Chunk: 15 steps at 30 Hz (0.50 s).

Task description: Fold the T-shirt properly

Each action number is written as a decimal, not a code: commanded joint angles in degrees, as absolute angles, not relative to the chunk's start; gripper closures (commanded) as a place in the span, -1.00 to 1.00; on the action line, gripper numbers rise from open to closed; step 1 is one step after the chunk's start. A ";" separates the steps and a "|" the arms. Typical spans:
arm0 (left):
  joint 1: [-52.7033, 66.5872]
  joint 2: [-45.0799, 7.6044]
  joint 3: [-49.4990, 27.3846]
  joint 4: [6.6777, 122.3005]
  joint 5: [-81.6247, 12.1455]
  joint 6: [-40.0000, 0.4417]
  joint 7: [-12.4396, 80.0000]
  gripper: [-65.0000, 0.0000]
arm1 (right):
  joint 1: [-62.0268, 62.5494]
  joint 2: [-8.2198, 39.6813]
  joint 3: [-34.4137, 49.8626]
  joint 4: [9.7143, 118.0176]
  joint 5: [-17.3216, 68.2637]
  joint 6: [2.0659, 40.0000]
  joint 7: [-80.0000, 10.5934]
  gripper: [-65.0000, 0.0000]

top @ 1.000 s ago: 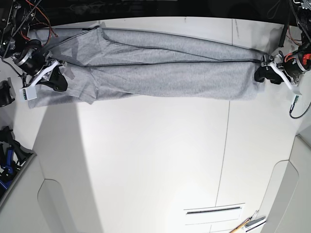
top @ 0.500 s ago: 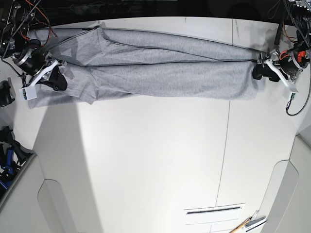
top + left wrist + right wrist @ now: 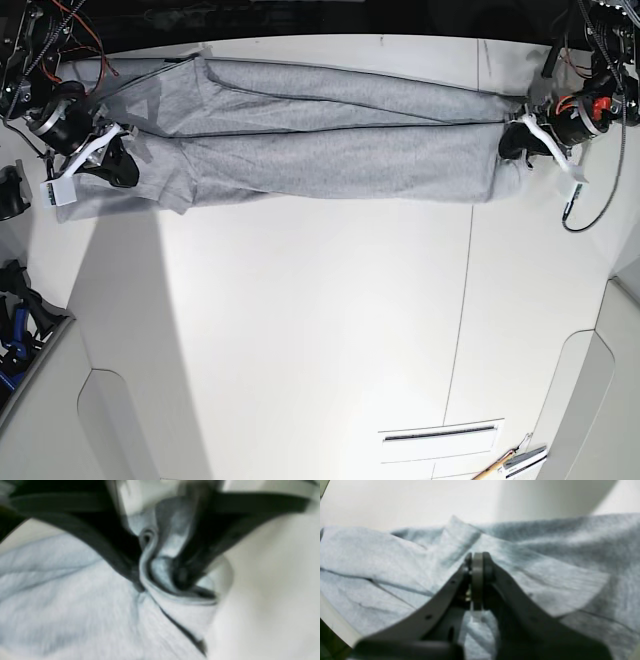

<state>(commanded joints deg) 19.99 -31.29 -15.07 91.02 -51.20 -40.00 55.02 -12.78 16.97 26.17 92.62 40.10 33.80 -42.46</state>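
Observation:
The heather-grey T-shirt (image 3: pixel 320 150) lies folded lengthwise into a long band across the far part of the white table (image 3: pixel 300 320), plain side up. At the band's right end my left gripper (image 3: pixel 513 142) is shut on it. The blurred left wrist view shows the left gripper (image 3: pixel 160 575) with its black fingers (image 3: pixel 112 542) pinching a curled fold of the T-shirt (image 3: pixel 62 605). At the band's left end, by the sleeve, my right gripper (image 3: pixel 118 158) is shut but empty. In the right wrist view the right gripper (image 3: pixel 477 557) has its tips pressed together, with the T-shirt (image 3: pixel 545 562) lying beneath them.
Dark equipment (image 3: pixel 15 320) sits off the table's left edge. Red and black cables (image 3: pixel 70 30) hang at the far left corner, and a loose cable (image 3: pixel 590 210) curves below the arm on the right. A slot (image 3: pixel 440 433) and some tools (image 3: pixel 510 462) are near the front right.
My left gripper has moved inward, toward the table's middle and slightly farther back, carrying the shirt's right end with it. The band is now shorter. The right gripper has barely moved.

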 joint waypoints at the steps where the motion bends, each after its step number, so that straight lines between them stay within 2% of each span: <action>1: 19.97 -31.31 -15.09 91.02 -51.09 -40.00 54.87 1.00 | -12.78 16.97 26.17 92.62 40.12 33.78 -42.46 1.00; 4: 19.29 -31.31 -16.78 91.96 -47.94 -40.00 54.65 1.00 | -12.75 16.99 26.17 92.62 41.15 33.80 -42.65 1.00; 10: 18.11 -31.31 -25.58 99.02 -44.66 -40.00 55.64 1.00 | -12.75 16.97 26.85 92.68 50.13 33.85 -46.81 1.00; 15: 18.74 -31.27 -26.57 108.47 -45.06 -40.00 58.54 1.00 | -12.75 16.97 28.21 93.08 51.62 33.87 -46.81 1.00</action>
<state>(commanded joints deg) 18.74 -31.27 -26.57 108.47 -45.06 -40.00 58.54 -12.75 16.97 28.21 93.08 51.62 33.87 -46.81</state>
